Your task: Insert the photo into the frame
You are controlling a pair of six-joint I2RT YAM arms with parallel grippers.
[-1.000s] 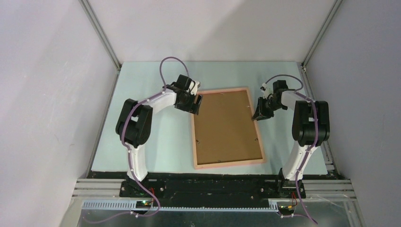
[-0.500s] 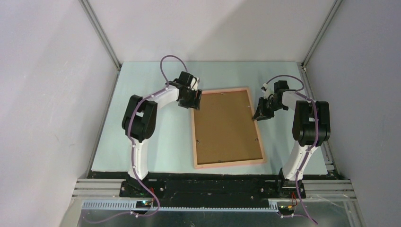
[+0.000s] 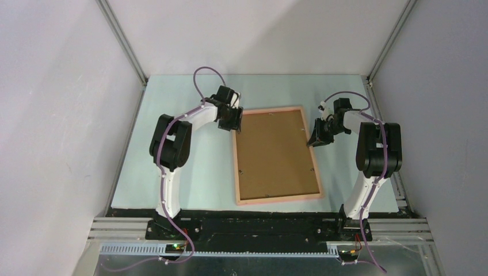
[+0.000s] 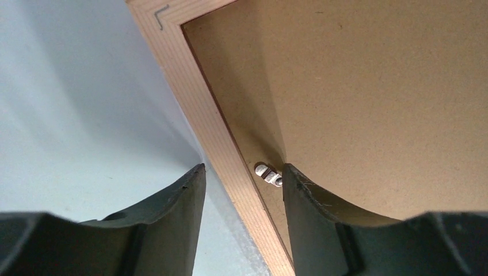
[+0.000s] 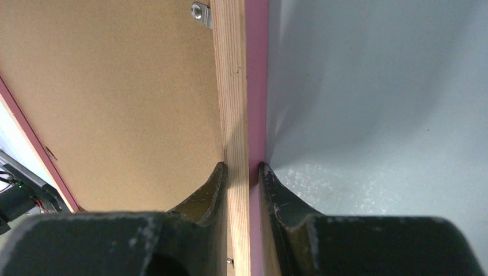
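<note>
Top view, near to far: the frame (image 3: 280, 199) lies flat, back side up, on the pale table (image 3: 190, 172) between my two arms. Its near rail is close to the table's near edge and sits slightly off square. Brown backing board (image 3: 276, 155) fills the opening. Further out, my right pincer (image 3: 318, 138) is at the right rail, toward its far end. My left pincer (image 3: 235, 122) is at the far left corner.

Right wrist cam: fingers (image 5: 202, 192) are pressed onto the right rail from both sides, one on the board side and one on the table side, so I'm pinching the frame. The rail is bare wood on top and pink on its outer face. A small metal tab (image 5: 201, 11) sits at the rail's inner edge further along.

Left wrist cam: fingers (image 4: 172, 207) are spread and straddle the left rail, one over the table, the other over the board. I can't tell if either touches anything. Another metal tab (image 4: 268, 173) lies between them against the rail's inner edge. Beyond that is the corner joint with a staple (image 4: 160, 17) in it.
</note>
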